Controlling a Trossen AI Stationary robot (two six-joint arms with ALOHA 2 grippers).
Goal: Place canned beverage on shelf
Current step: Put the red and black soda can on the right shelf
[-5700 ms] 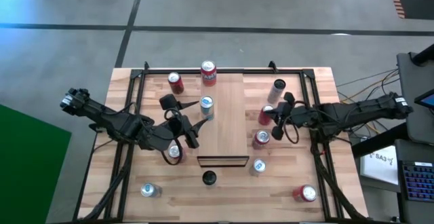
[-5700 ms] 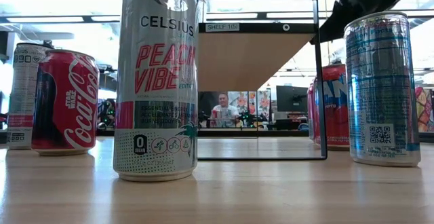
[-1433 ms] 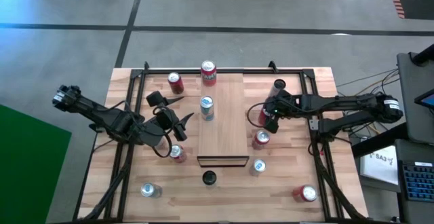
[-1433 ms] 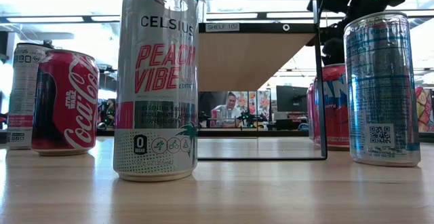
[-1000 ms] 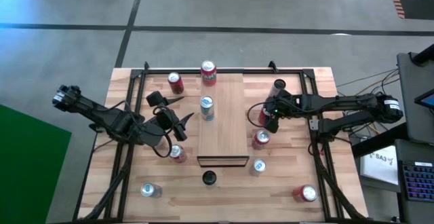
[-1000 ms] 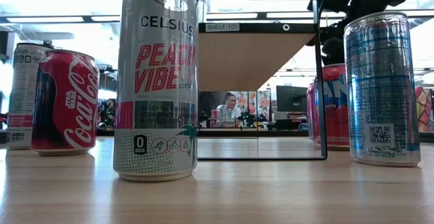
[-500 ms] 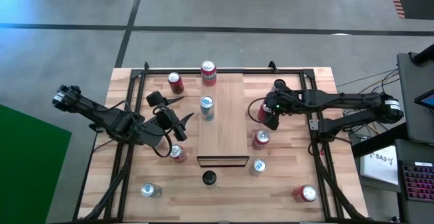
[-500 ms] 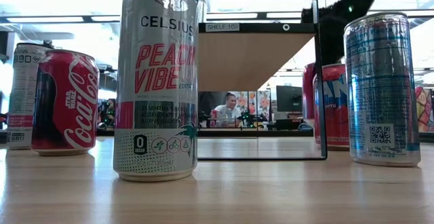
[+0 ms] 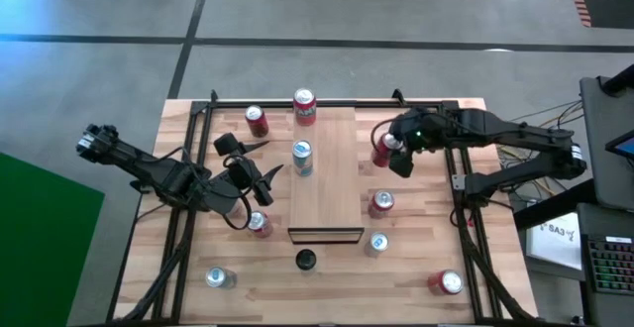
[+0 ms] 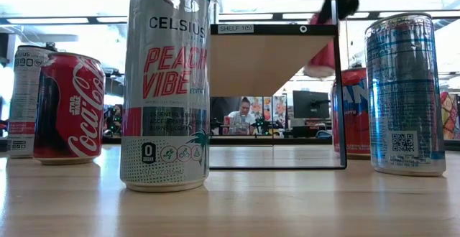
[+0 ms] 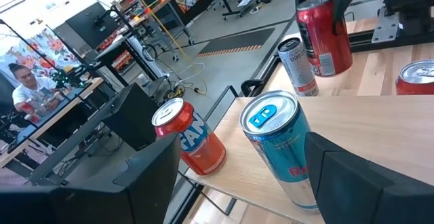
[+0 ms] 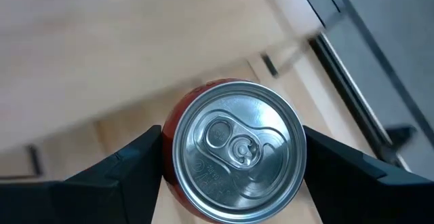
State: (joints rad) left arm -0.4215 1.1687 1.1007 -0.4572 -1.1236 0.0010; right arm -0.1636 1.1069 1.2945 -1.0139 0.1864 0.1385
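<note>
A red can (image 9: 379, 152) hangs in the air just right of the shelf (image 9: 327, 183), with my right gripper (image 9: 388, 150) shut on it. In the low view its bottom (image 10: 320, 59) shows high up beside the shelf's frame. On the shelf stand a blue can (image 9: 302, 157) and, at its far end, a red can (image 9: 304, 106). My left gripper (image 9: 262, 175) waits open left of the shelf, pointing at the blue can (image 11: 279, 149) without touching it. My right gripper pinches the red can's side wall (image 12: 169, 173) between its two fingers (image 12: 125, 173), one on each side, just below the rim. The fingers come slanting down from the table's right. The can is lifted clear of the table and tilts a little (image 11: 324, 30).
Loose cans stand on the table around the shelf: red ones (image 9: 257, 121), (image 9: 260, 224), (image 9: 381, 203), (image 9: 447, 283), a silver one (image 9: 217, 278) and a blue-topped one (image 9: 377, 243). A slim can (image 11: 298, 64) stands behind the held one. A dark round thing (image 9: 305, 260) sits before the shelf's near end.
My right gripper has risen with the red can and gone a little toward the table's far edge. The can, which stood on the table right of the shelf, is now lifted clear and somewhat tipped.
</note>
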